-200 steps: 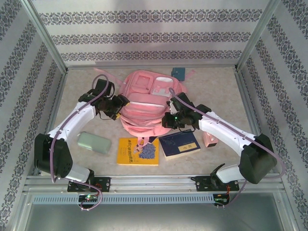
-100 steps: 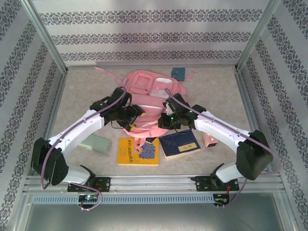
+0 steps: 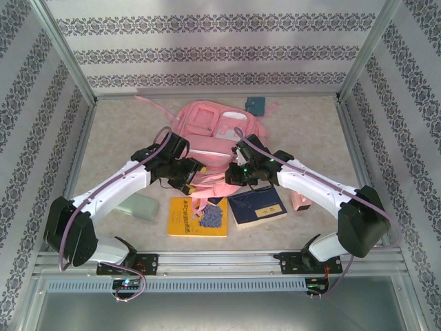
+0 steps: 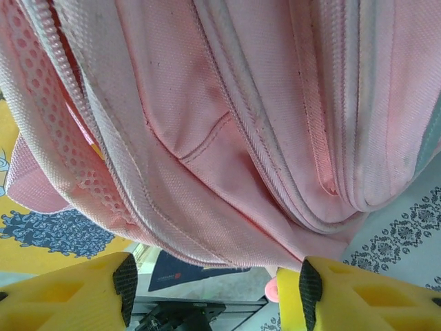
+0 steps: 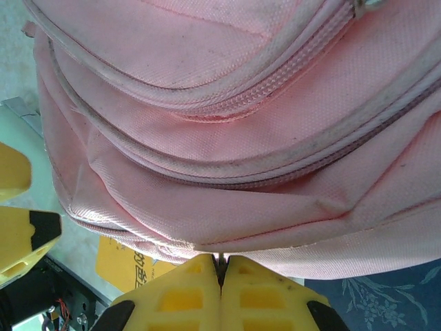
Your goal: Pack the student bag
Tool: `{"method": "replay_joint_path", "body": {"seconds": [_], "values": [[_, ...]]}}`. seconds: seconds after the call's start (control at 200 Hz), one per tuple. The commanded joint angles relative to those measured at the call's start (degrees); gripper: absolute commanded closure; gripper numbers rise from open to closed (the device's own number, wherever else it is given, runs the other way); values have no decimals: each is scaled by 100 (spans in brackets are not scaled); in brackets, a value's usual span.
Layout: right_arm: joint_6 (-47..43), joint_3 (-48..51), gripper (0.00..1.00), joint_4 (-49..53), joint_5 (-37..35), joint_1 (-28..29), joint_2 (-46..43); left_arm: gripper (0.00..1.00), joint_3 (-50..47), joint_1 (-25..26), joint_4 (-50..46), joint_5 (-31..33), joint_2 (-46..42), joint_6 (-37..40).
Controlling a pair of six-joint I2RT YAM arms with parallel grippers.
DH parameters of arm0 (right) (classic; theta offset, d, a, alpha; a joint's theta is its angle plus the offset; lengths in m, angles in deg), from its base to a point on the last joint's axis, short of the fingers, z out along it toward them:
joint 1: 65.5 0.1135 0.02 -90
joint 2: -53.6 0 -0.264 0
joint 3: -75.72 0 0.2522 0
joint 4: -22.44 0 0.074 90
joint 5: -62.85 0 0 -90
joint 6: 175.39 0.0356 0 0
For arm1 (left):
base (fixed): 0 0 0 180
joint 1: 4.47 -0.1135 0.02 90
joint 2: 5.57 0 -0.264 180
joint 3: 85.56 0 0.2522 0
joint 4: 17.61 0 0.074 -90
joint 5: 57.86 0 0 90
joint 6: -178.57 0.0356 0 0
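The bag [image 3: 210, 138] is lying centrally. The left gripper [image 3: 194, 177] is being swung in from its left side to its near edge, fingers spread. The right gripper [image 3: 233, 174], pressed together, is being held there too - likely for opening.

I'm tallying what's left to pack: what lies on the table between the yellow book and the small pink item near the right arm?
A dark blue book lies flat there, shown in the top external view.
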Motion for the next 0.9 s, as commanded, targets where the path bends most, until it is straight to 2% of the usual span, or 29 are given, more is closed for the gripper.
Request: {"method": "replay_joint_path", "body": {"seconds": [0.0, 0.215, 0.465, 0.625, 0.73, 0.894], "values": [[-44, -187, 100, -222, 0, 80, 5, 39, 75, 61, 187, -69, 243, -268], [-123, -182, 100, -153, -17, 118, 7, 52, 308, 59, 274, 123, 559, -236], [-352, -143, 100, 19, -177, 151, -51, 81, 659, -7, 150, 363, 618, -38], [-636, -181, 100, 242, -354, 158, -39, 95, 844, -94, 12, 458, 546, 76], [-915, -271, 100, 500, -551, 172, 25, 100, 927, -156, -132, 504, 466, 171], [-1402, -434, 100, 894, -932, 103, 121, 100, 949, -372, -480, 641, 196, 387]]}}
